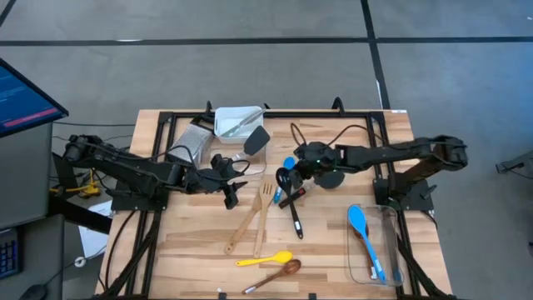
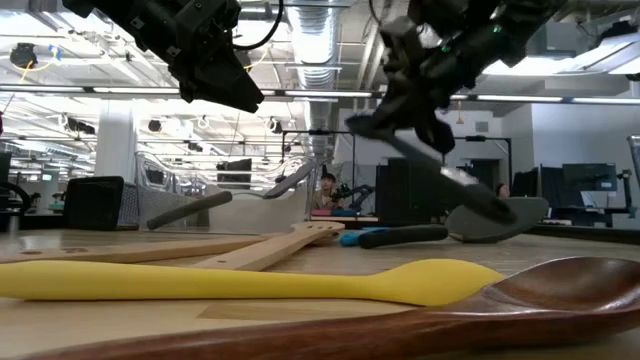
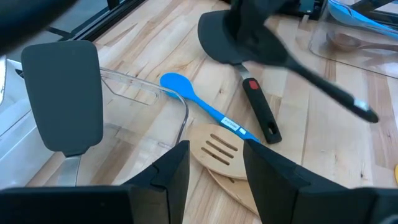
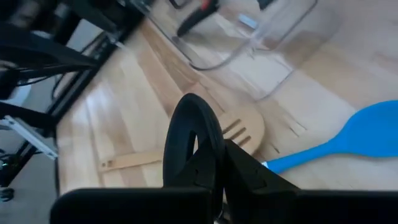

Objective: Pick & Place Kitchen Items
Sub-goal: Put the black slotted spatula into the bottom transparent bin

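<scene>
My right gripper (image 1: 288, 178) is shut on a black spoon (image 3: 292, 62), held above the middle of the table. Beneath it lie a blue spoon (image 3: 200, 103) and a black spatula with a red mark (image 3: 258, 107). My left gripper (image 1: 231, 198) hovers open, with nothing between its fingers, over a wooden slotted turner (image 3: 217, 149) and a wooden spoon (image 1: 242, 227). Near the front edge lie a yellow spoon (image 1: 265, 260) and a dark wooden spoon (image 1: 275, 274). A grey spatula (image 3: 63, 93) leans on a clear tub's rim (image 3: 146, 87). My right gripper pinches the black spoon's head by its rim (image 4: 191, 134) between its two fingers, which slant down from the table's right side. The handle (image 2: 465, 190) slants down and away from the fingers toward the near edge. I cannot tell whether its free end touches the table.
A clear tub (image 1: 391, 271) at the right front holds another blue spoon (image 1: 361, 227). A white tub (image 1: 236, 122) with utensils stands at the far edge. A dark frame (image 1: 151, 167) runs round the tabletop. Bare wood (image 1: 191, 250) lies at the left front.
</scene>
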